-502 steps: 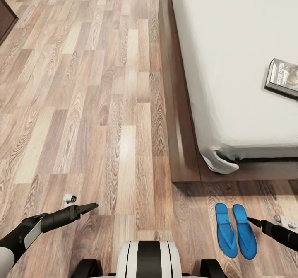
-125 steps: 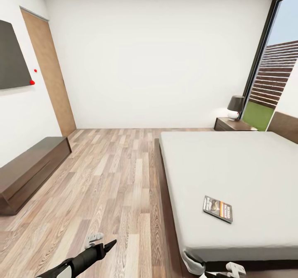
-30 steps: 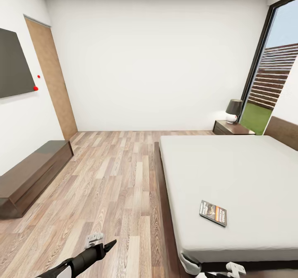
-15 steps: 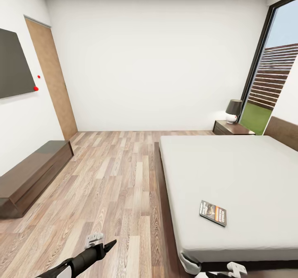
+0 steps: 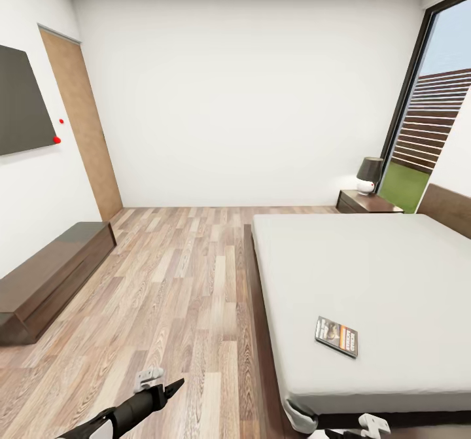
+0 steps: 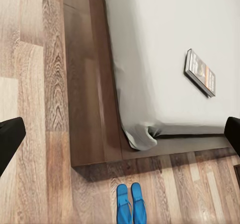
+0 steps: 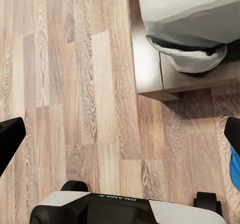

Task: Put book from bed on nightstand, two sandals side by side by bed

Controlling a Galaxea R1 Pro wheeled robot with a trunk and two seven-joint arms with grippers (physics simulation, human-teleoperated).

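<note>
Well, book [image 5: 336, 336] on bed [image 5: 392, 275] (sandals [image 6: 131, 203] tog. nr corner).

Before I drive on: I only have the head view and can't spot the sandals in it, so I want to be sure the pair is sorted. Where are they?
Observer: In the left wrist view the two sandals lie side by side on the floor, just off the foot corner of the bed base.
Operator: Good. I see the left gripper's tip but not its jaws. Is it carrying anything?
Observer: No. The left wrist view shows the left gripper open, its fingers wide apart with nothing between them.
</note>
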